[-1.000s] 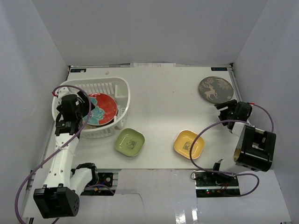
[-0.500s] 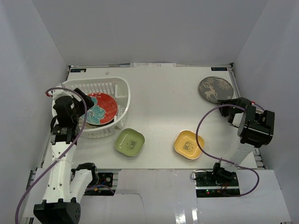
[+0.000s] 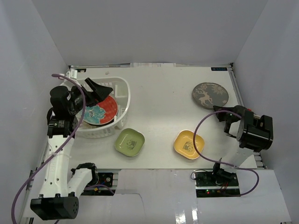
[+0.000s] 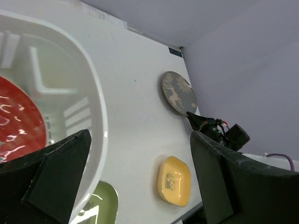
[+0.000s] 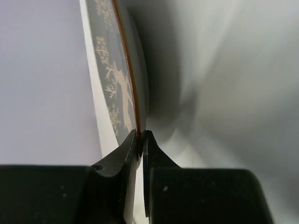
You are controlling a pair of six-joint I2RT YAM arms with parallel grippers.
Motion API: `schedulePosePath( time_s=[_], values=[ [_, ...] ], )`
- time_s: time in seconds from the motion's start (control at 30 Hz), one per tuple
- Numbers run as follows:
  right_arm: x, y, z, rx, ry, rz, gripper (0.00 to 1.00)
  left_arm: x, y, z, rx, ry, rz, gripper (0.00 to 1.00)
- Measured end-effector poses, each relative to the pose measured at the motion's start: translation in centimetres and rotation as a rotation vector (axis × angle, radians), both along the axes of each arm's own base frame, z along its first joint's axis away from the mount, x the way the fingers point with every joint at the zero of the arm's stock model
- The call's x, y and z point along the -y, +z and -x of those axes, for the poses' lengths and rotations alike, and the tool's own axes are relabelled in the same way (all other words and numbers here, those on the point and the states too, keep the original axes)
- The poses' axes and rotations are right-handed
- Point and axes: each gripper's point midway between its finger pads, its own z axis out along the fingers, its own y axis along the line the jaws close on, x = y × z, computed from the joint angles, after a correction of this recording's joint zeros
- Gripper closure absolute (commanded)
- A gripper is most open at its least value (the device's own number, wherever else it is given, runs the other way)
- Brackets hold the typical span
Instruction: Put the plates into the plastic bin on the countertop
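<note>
The grey deer plate (image 3: 210,94) lies at the far right of the countertop (image 3: 163,100), well apart from the bin (image 3: 126,91), which stands at the far left. We see the right gripper (image 5: 141,134) pressed onto the plate's near rim. In the right wrist view its two fingers pinch the thin brown edge between their tips. We cannot tell whether the plate rests flat or is tipped off the surface.

The bin holds a red-and-teal plate (image 3: 102,108), lying against the ribbed bottom. The left gripper (image 3: 99,87) hangs over the far part of the bin, above that plate, with its fingers spread wide and nothing between them.

Two more dishes sit toward the front edge:
- The green dish (image 3: 129,142) is just beside the bin's near-right wall.
- The yellow dish (image 3: 188,144) is between the green dish and the right arm.

Both lie nearer to us than the line from the deer plate to the bin. A purple cable (image 3: 198,133) from the right arm loops over the countertop and passes the yellow dish's right edge.
</note>
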Motion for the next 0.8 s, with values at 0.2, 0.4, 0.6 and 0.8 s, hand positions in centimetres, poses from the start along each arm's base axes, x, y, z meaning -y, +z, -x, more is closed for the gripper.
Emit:
schedulePosePath(
  time_s=[0.2, 0.4, 0.6, 0.8],
  values=[
    [-6.7, 5.5, 4.4, 0.129, 0.166, -0.009, 0.92, 5.8, 0.0, 2.2, -0.032, -0.244, 0.055, 0.07],
    [-12.6, 15.6, 7.1, 0.401, 0.367, 0.082, 0.92, 11.5, -0.4, 5.3, -0.061, -0.451, 0.065, 0.09],
    [-19.5, 19.9, 10.6, 0.522, 0.615, 0.081, 0.92, 13.9, -2.7, 3.6, -0.118, -0.488, 0.051, 0.1],
    [-24.1, 19.1, 13.8, 0.481, 0.811, 0.022, 0.92, 15.6, -6.1, 1.5, -0.197, -0.49, 0.026, 0.15]
  ],
)
